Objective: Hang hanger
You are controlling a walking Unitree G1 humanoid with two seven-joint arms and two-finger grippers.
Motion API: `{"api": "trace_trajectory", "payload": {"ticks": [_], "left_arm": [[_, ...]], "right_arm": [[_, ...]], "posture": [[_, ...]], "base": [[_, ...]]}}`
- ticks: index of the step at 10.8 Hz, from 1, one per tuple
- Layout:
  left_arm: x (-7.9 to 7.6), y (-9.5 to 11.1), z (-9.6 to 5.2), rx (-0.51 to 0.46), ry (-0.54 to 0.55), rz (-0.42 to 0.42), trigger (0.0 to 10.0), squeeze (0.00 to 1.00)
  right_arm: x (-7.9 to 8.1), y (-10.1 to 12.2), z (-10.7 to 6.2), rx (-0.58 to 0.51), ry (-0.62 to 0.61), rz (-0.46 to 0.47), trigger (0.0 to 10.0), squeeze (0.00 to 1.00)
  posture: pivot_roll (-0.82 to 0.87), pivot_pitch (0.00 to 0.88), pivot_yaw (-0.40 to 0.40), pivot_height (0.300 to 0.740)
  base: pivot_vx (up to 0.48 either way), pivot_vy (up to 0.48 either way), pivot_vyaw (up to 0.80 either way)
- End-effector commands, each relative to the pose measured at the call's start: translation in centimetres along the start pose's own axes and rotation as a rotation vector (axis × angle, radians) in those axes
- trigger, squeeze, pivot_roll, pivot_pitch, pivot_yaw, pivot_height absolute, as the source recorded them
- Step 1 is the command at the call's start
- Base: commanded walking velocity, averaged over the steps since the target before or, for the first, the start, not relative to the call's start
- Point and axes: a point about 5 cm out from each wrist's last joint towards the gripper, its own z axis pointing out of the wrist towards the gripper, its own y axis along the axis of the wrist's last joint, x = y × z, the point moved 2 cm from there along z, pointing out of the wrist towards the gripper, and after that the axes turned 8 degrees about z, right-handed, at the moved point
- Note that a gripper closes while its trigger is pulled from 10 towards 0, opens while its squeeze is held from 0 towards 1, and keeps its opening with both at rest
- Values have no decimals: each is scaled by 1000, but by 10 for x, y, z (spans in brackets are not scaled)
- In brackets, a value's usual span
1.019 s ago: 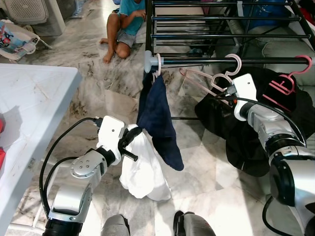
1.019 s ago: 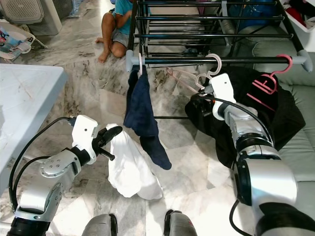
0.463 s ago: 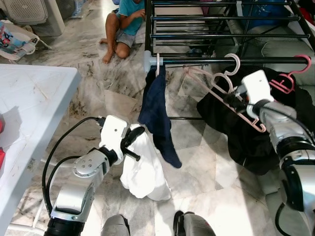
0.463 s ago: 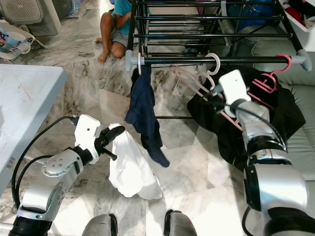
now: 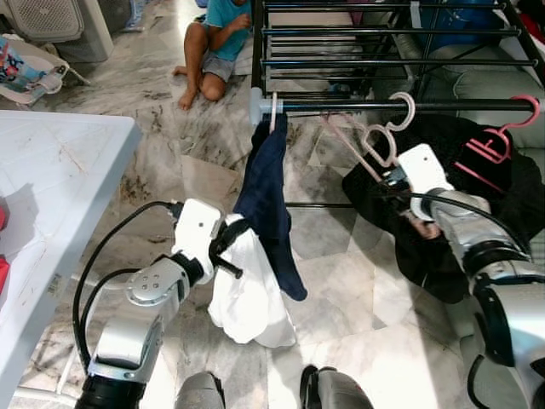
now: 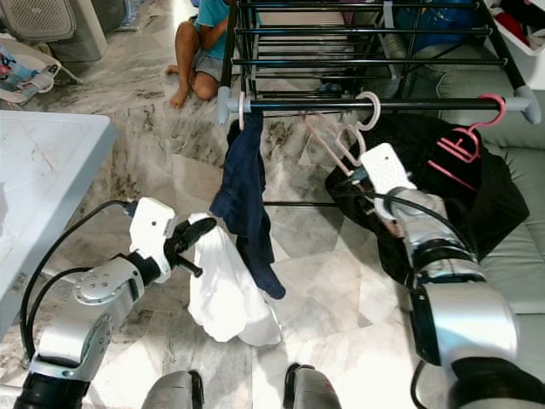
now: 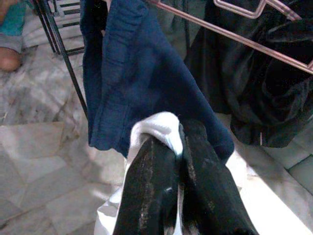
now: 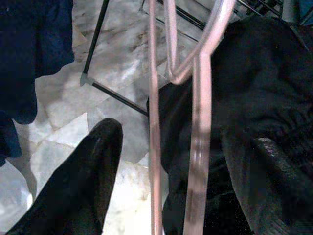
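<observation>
Rack [image 5: 392,34] is standing ahead, its front rail [image 5: 383,106] running across the near edge. Black clothes [image 5: 477,213] are hanging from the rail's right end, touching the rack's lower bar. Table [image 5: 51,187] is sitting well off to the left, out of the way. A person [image 5: 217,43] is sitting on the floor past the rack's far left corner.

Navy garment [image 5: 268,204] is hanging from the rail's left end, draping against the white cloth [image 5: 247,294]. Left gripper [image 7: 171,161] is clamped tight on a fold of that cloth, jaws fully closed on it.

Hanger [image 5: 375,145], pale pink wire, is hooking over the rail just right of centre, body tilting down toward the right gripper [image 5: 387,179]. In the right wrist view its bars [image 8: 195,122] are passing between widely spread fingers [image 8: 83,181]; no pad looks to be touching, so it is holding nothing. A red hanger is hanging at the rail's right end.

Judgement: hanger is light, stiff but springy, slick in the pads, likely to swing or twist. Best grip looks like the neck just below the hook. Snag risks: navy garment, red hanger, black clothes below.
</observation>
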Motion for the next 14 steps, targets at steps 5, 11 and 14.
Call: {"api": "trace_trajectory", "payload": {"ticks": [5,11,14], "left_arm": [[-9,9,8,-24,-34,31,10000,0],[-11,8,11,-19,-40,36,10000,0],[-9,9,12,-18,-41,41,10000,0]], "right_arm": [[2,5,4,1,-51,88,0,0],[-1,1,3,9,-79,114,0,0],[-2,0,2,11,-87,114,0,0]], "posture": [[123,136,18,740],[120,131,17,740],[122,127,20,740]], "base": [[0,0,0],[0,0,0],[0,0,0]]}}
